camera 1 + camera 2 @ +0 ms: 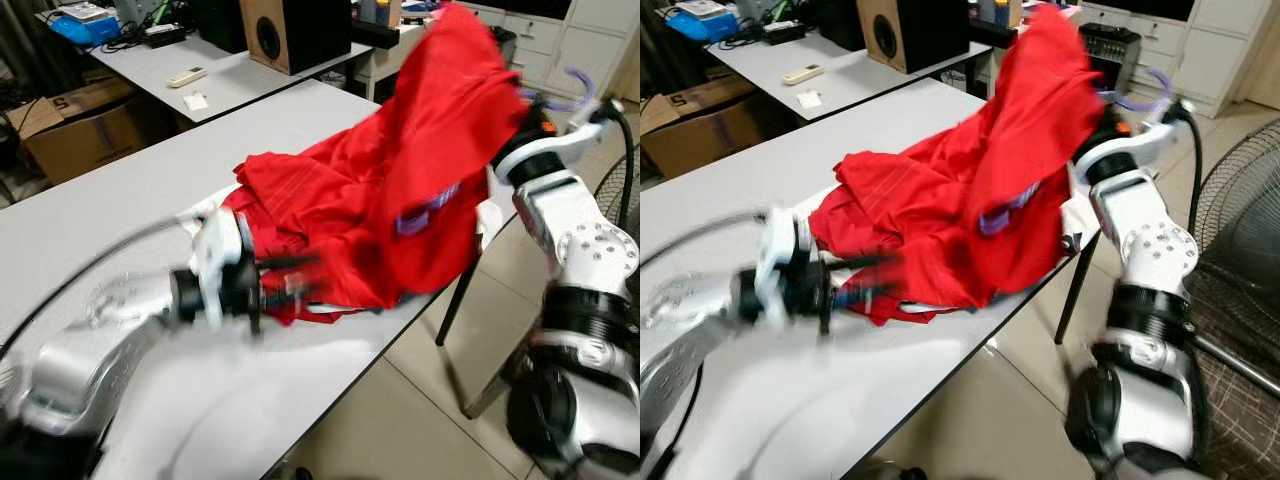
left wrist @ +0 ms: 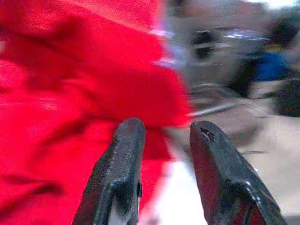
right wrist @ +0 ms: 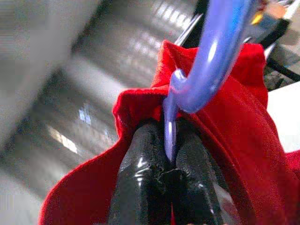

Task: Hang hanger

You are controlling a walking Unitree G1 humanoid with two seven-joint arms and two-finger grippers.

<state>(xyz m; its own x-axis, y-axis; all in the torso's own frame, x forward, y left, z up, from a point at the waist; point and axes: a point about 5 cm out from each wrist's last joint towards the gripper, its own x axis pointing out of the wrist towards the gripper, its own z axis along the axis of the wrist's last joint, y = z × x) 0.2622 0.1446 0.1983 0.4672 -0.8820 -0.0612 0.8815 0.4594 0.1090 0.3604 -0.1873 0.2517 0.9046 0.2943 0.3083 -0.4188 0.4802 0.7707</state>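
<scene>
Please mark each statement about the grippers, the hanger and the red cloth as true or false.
1. The right gripper is shut on the purple hanger. True.
2. The red garment lies folded flat on the table. False: one side is lifted high by the right arm.
3. The left gripper is open, beside the garment. True.
4. The hanger is green. False: it is purple.

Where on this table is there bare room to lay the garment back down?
Bare white table lies left of and behind the red garment, and more along the near edge before the left gripper. Crowded: the right corner, where the cloth spills over the edge and the right gripper pinches the purple hanger.
</scene>
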